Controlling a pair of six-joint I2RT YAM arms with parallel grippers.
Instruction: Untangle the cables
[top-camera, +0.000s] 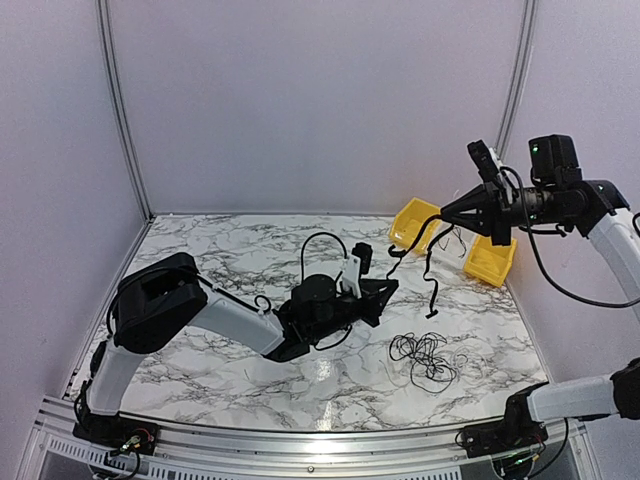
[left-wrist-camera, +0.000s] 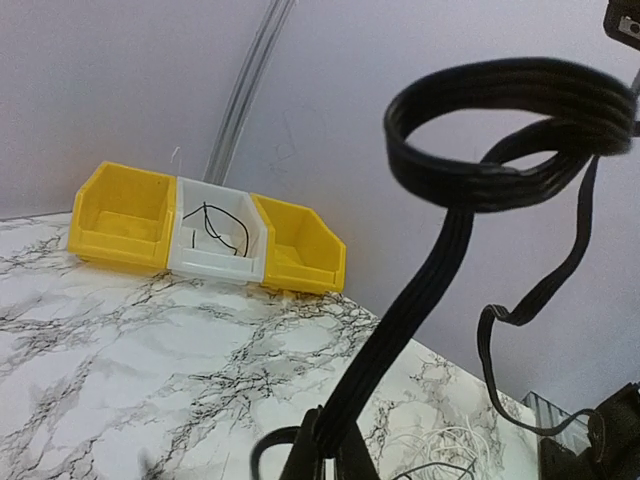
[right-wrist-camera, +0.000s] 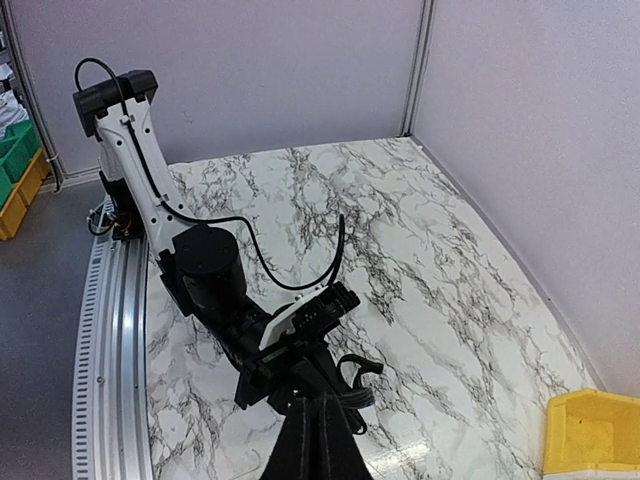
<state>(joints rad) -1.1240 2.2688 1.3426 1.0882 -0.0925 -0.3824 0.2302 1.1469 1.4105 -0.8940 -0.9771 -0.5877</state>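
Observation:
A flat black cable stretches from my left gripper up to my right gripper, with a loose end hanging down to about. In the left wrist view the left gripper is shut on this cable, which rises into a loop. In the right wrist view the right gripper is shut on the same cable, held high above the table. A loose tangle of thin black cables lies on the table near the front right.
Two yellow bins stand at the back right corner; the left wrist view shows a white bin between them with a thin black wire inside. The left arm lies low across the marble table.

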